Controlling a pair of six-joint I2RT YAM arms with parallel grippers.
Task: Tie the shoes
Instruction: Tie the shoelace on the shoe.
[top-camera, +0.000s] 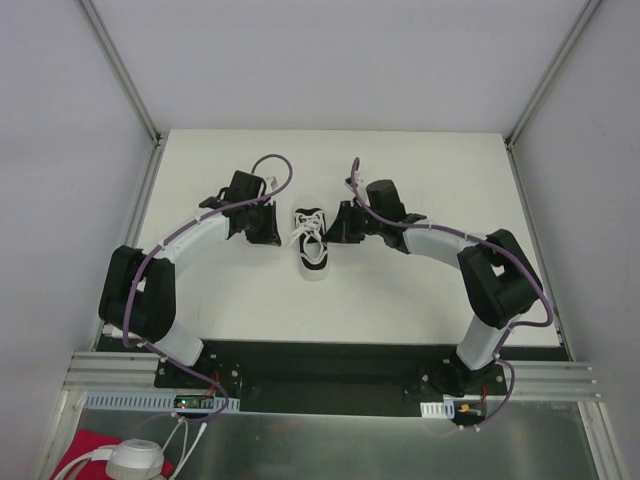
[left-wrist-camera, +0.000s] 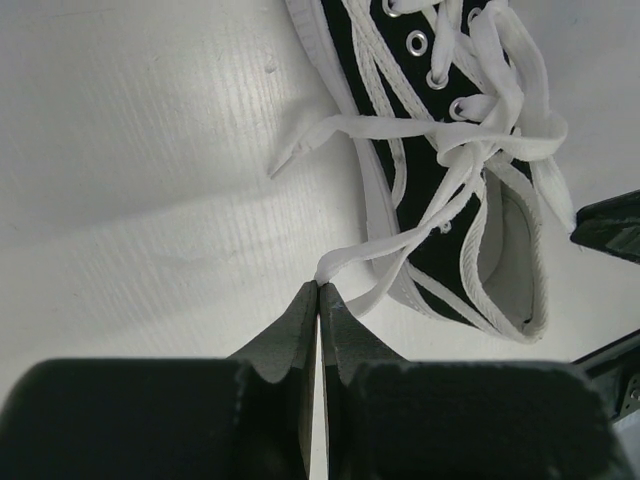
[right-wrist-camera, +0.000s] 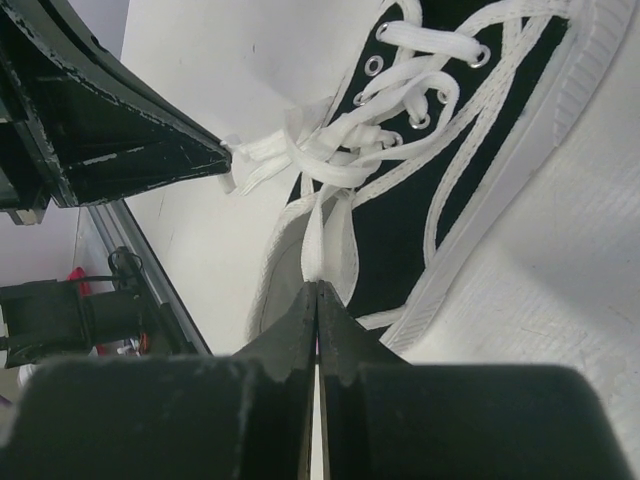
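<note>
A small black shoe (top-camera: 311, 248) with a white sole lies in the middle of the table, between the two grippers. My left gripper (top-camera: 268, 228) is at its left side. In the left wrist view this gripper (left-wrist-camera: 318, 286) is shut on a folded loop of white lace (left-wrist-camera: 365, 247) that runs to the shoe (left-wrist-camera: 452, 262). My right gripper (top-camera: 337, 225) is at the shoe's right side. In the right wrist view it (right-wrist-camera: 317, 286) is shut on another lace loop (right-wrist-camera: 322, 228) above the shoe's opening (right-wrist-camera: 420, 210). The laces cross in a loose tangle (right-wrist-camera: 335, 150) over the eyelets.
The white table (top-camera: 420, 170) is walled by pale panels on three sides, with a metal rail (top-camera: 330, 385) at the near edge. A free lace end (left-wrist-camera: 300, 148) lies on the table left of the shoe. The right gripper's dark fingers (left-wrist-camera: 610, 226) show beside the heel.
</note>
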